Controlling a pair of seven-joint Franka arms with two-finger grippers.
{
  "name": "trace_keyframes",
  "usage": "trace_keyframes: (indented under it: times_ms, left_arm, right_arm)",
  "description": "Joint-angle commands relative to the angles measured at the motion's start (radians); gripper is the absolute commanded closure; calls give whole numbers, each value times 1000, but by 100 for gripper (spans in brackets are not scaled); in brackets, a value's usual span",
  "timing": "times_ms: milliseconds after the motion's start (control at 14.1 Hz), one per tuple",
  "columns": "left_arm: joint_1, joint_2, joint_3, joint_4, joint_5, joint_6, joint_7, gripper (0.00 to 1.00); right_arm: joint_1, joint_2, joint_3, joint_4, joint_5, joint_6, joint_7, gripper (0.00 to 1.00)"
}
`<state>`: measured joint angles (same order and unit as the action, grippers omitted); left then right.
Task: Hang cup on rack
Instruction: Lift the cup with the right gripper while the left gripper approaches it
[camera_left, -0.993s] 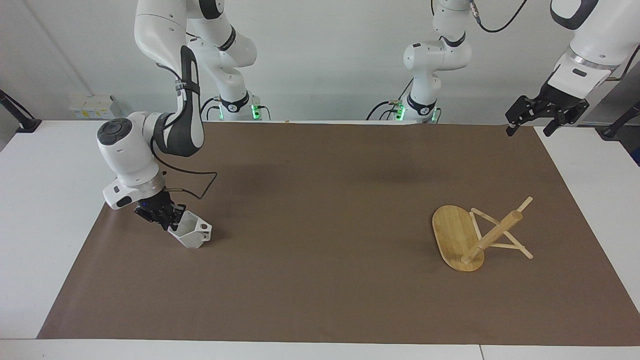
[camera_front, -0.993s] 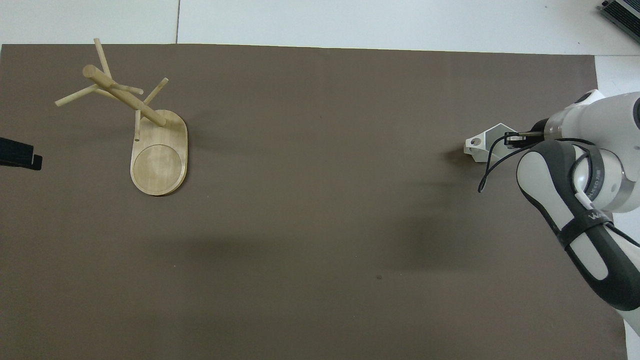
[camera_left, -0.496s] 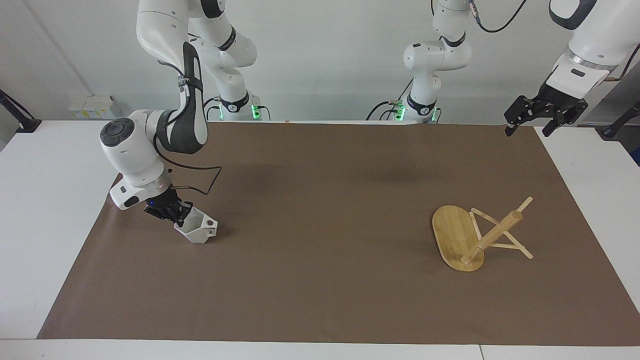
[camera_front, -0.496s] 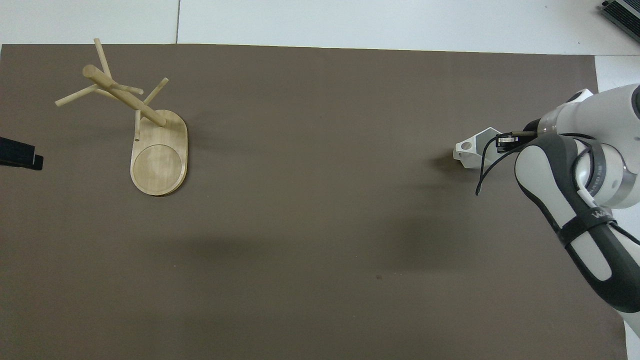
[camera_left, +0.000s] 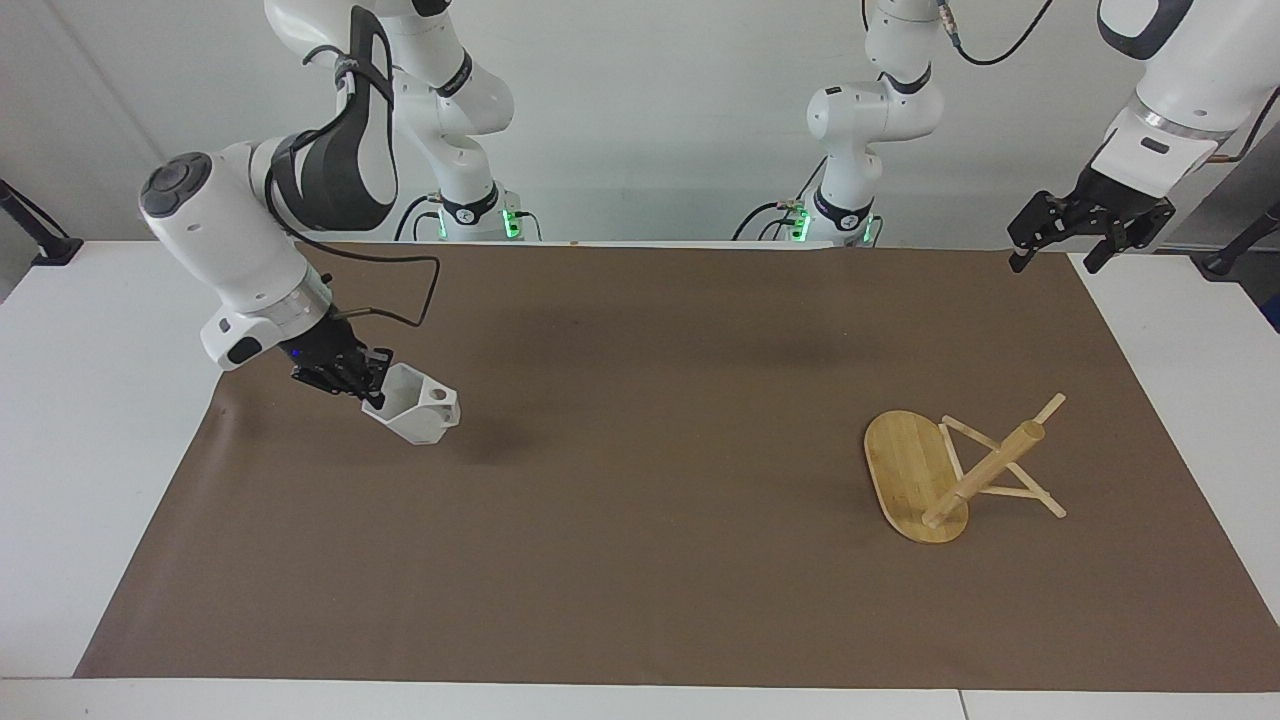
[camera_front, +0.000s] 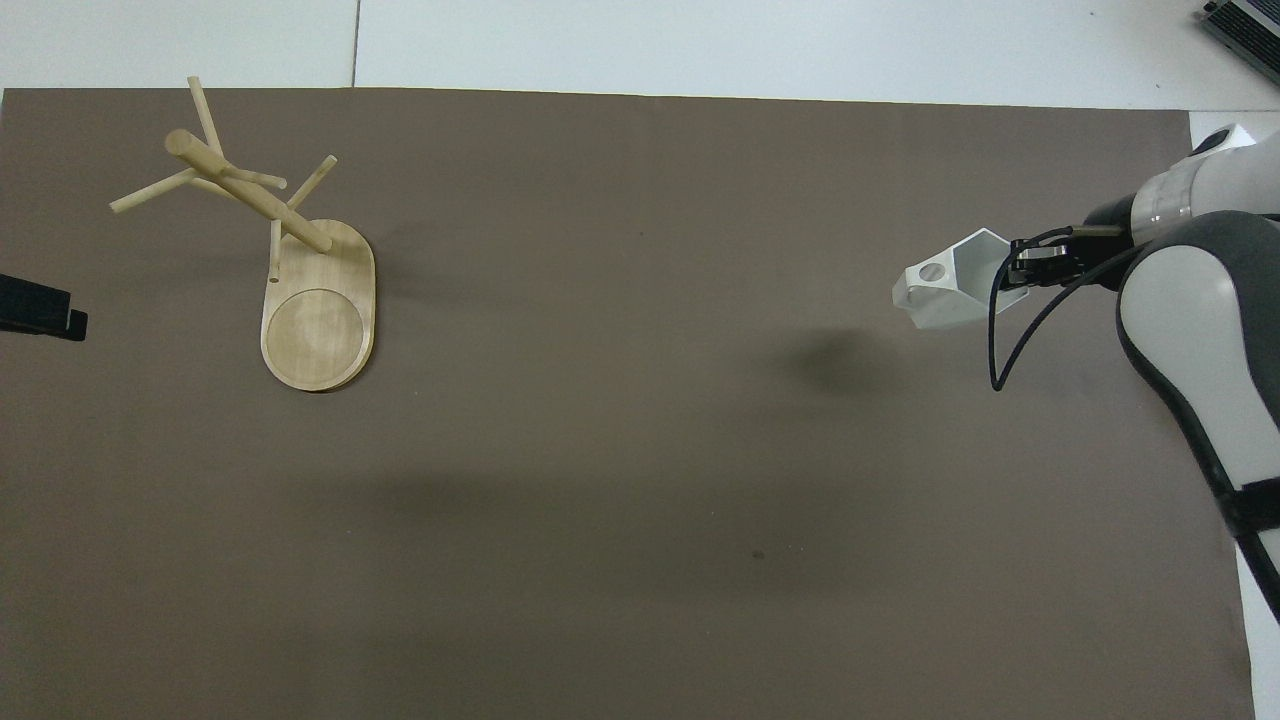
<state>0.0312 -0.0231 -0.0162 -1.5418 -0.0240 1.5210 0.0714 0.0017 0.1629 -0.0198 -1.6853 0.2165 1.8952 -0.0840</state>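
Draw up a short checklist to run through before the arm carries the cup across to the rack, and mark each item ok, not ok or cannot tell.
1. Right hand shut on the cup: ok.
2. Cup lifted off the brown mat, its shadow apart from it: ok.
3. Cup's handle hole clear of the hand's fingers: ok.
4. Rack standing on its base, pegs free: ok.
5. Mat between cup and rack bare: ok.
6. Left hand open, waiting over the mat's corner at the left arm's end, away from the rack: ok.
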Motion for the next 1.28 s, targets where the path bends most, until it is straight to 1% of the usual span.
trace_keyframes:
  times_ms: [0,142,213,355,426,496,567,638,709,780,993,1135,1206]
  left_arm:
    - [-11,-27,1,-31,6,-25,-2,0]
    - [-11,-32,-4,-35,-13,-22,-1,0]
    - [-11,-32,-5,-35,-40,-19,4,0]
    - [-11,-35,-7,-47,-74,-15,45,0]
    - [-11,-35,-7,-49,-86,-12,100,0]
    - [-11,-35,-7,-49,-91,-10,178,0]
    - [-11,-35,-16,-49,-93,-5,229,0]
    - [-11,-35,-19,-55,-118,-1,251,0]
    - [-11,-38,-18,-61,-169,5,277,0]
    - [-11,-49,-18,-79,-209,31,325,0]
    - [-16,-75,-19,-145,-298,100,480,0]
    - [-22,-95,-19,-196,-353,155,661,0]
    - [-31,-109,-19,-218,-385,169,715,0]
  right_arm:
    - [-6,-66,61,33,65,-60,7,100]
    - [-6,-82,73,73,144,-106,9,100]
    - [-6,-83,87,88,188,-122,10,100]
    - [-6,-85,118,90,300,-114,15,100]
    - [-6,-91,135,90,352,-102,20,100]
    - [-6,-91,147,88,374,-84,39,100]
    - [-6,-91,177,88,380,-68,68,100]
    - [-6,-91,205,87,385,-49,91,100]
    - [-6,-91,230,81,394,-15,108,100]
    - [-6,-91,257,79,406,13,128,100]
    - [-6,-75,299,73,470,86,147,100]
    - [-6,-54,325,73,517,145,199,100]
    - [-6,-37,340,75,544,174,223,100]
